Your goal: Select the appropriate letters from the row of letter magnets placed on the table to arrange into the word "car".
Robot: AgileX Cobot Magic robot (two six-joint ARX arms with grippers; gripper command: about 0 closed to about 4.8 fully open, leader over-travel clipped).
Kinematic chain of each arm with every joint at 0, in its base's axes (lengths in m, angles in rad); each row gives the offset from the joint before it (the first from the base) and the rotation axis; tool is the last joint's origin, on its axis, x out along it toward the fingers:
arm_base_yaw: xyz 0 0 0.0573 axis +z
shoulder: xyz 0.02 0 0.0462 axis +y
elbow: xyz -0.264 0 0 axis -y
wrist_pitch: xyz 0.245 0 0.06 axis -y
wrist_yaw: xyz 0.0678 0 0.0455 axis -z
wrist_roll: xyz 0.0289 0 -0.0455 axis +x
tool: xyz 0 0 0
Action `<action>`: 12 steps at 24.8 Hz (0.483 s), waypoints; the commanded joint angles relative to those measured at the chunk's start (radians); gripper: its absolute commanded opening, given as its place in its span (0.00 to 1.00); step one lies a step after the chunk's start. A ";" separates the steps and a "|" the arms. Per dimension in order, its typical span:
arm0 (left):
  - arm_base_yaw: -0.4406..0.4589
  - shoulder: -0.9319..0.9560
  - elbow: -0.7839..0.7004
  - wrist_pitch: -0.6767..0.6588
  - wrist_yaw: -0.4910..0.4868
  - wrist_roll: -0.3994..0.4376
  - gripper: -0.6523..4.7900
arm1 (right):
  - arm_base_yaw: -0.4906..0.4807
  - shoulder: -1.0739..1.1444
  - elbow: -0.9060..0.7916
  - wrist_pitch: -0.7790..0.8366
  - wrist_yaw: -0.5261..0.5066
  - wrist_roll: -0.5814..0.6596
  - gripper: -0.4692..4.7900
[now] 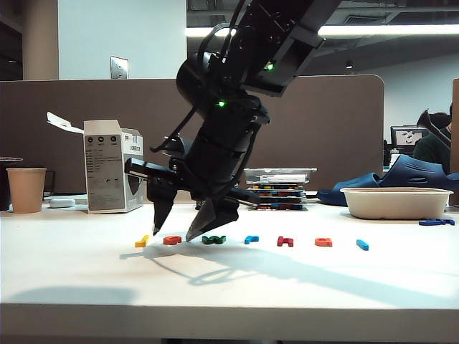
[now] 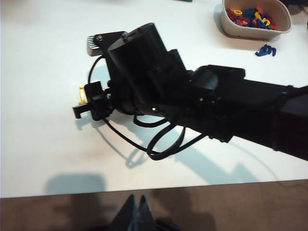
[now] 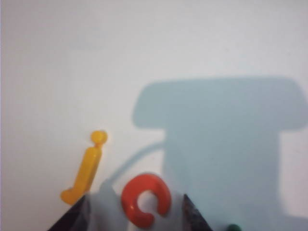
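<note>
The letter magnets lie in a row on the white table (image 1: 229, 279): yellow (image 1: 142, 241), the orange "c" (image 1: 172, 240), green (image 1: 214, 239), the light blue "r" (image 1: 251, 239), dark red (image 1: 285, 241), the orange "a" (image 1: 323, 241) and a light blue bar (image 1: 363, 244). My right gripper (image 1: 174, 233) reaches across to the left end of the row and points down, open, one fingertip on each side of the "c". In the right wrist view the "c" (image 3: 146, 199) lies flat between the spread fingers of my right gripper (image 3: 134, 196), untouched. My left gripper (image 2: 134, 204) is shut, off the table's front edge.
A paper cup (image 1: 26, 190) and a white box (image 1: 111, 175) stand at the back left. A stack of flat cases (image 1: 278, 188) sits behind the row. A beige bowl (image 1: 396, 203) of spare letters and a navy-blue piece (image 1: 436, 222) are at the right.
</note>
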 commanded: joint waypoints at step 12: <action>0.000 -0.003 0.002 0.002 -0.001 0.001 0.11 | 0.003 0.075 -0.002 -0.048 -0.005 -0.082 0.54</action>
